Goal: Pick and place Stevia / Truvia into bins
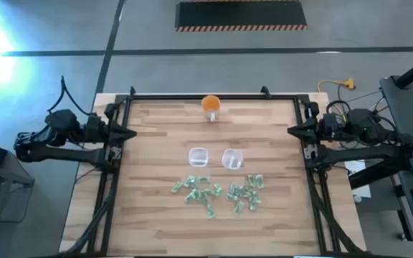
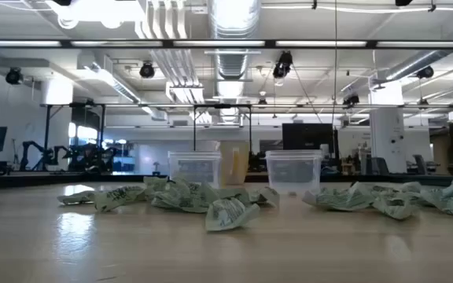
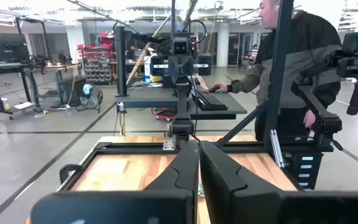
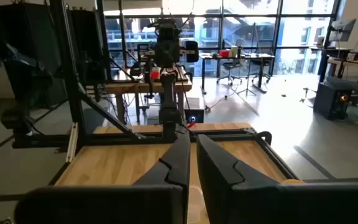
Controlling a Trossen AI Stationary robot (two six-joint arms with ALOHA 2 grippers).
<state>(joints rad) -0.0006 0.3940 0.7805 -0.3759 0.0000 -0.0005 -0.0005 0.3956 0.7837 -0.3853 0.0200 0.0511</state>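
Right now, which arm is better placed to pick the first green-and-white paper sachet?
Neither clearly. The left gripper and right gripper both wait, shut, at the table's side edges. The green-and-white paper sachets form two piles, so each arm suits its own side.

Pale green-and-white sachets (image 1: 217, 192), orange cup (image 1: 211, 104)

I count two clear bins (image 1: 198, 157) (image 1: 233, 159), one orange cup (image 1: 211, 104), two loose heaps of green sachets (image 1: 196, 190) (image 1: 246, 193) too jumbled for an exact tally, and two arms, one pincer (image 1: 130, 134) (image 1: 293, 130) on each.
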